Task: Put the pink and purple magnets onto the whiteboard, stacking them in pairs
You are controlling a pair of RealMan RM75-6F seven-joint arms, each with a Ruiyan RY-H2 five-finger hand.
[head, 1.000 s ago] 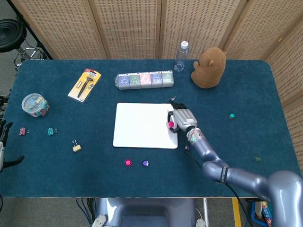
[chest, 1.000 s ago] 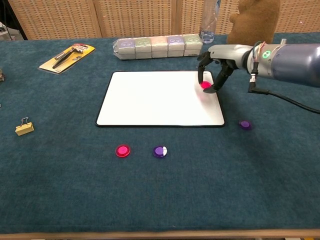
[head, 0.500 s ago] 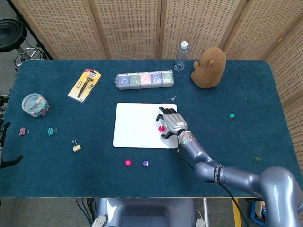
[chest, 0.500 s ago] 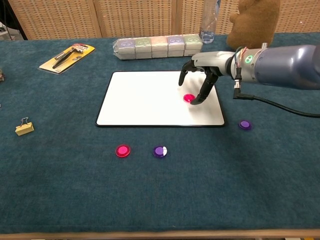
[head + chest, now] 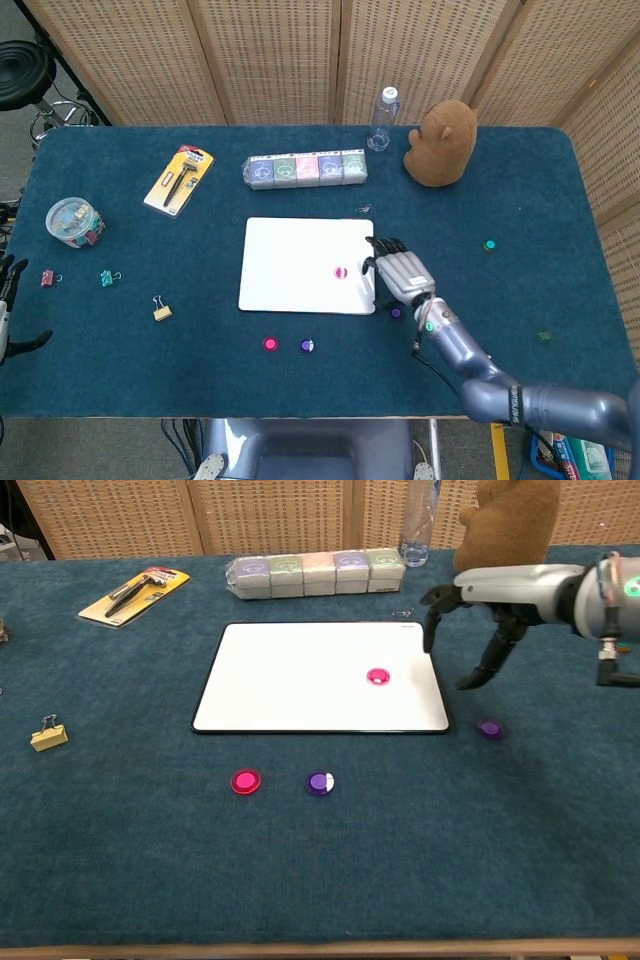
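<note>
The right hand [image 5: 470, 630] hangs above the table just off the right edge of the whiteboard [image 5: 290, 680], fingers spread and pointing downward, holding nothing and touching nothing. One pink magnet [image 5: 377, 677] lies flat on the whiteboard, toward its right side and apart from the hand. The nearest loose piece is a purple magnet [image 5: 489, 729] on the cloth just outside the whiteboard's lower right corner; in the chest view it sits below the downturned fingertips [image 5: 466, 683], toward the front edge of the table, and a clear gap shows between the two. The magnet is a round disc, so no long axis governs the approach (any grip direction across its rim should serve). A second pink magnet [image 5: 245, 781] and a second purple magnet [image 5: 320, 783] lie side by side on the cloth beyond the whiteboard's front edge, well apart from the right hand. The left hand [image 5: 8, 290] shows only at the far left edge of the table in the head view; its fingers are spread wide open. The right hand is therefore much the nearer to all magnets. Likely next step: lower onto the purple magnet by the corner, then place it on the pink magnet already on the whiteboard.
</note>
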